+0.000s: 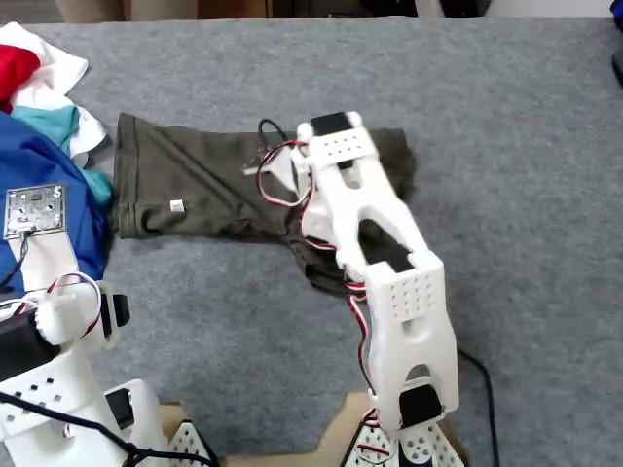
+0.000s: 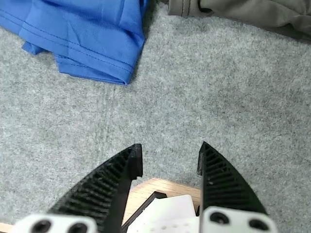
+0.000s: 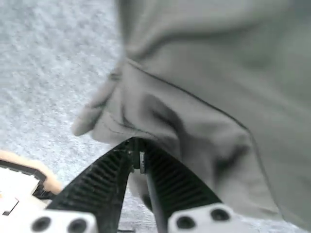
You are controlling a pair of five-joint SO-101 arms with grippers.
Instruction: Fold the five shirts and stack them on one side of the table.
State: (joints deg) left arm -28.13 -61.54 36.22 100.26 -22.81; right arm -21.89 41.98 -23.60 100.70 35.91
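An olive shirt (image 1: 195, 185) lies partly folded across the middle of the grey table, its cloth bunched under the right arm (image 1: 389, 282). In the right wrist view my right gripper (image 3: 137, 154) is shut with a fold of the olive shirt (image 3: 209, 73) pinched at its tips. A blue shirt (image 1: 39, 165) lies crumpled at the left edge. My left gripper (image 2: 170, 150) is open over bare grey surface. The blue shirt (image 2: 82, 34) lies ahead of it to one side, and the olive shirt's hem (image 2: 252, 12) to the other. The left arm (image 1: 58, 331) sits at the front left.
Red (image 1: 15, 68), white (image 1: 49, 68) and teal (image 1: 58, 122) shirts lie heaped at the far left corner, behind the blue one. The arm bases stand on a wooden board (image 1: 321, 443) at the front edge. The grey surface (image 1: 526, 146) to the right is bare.
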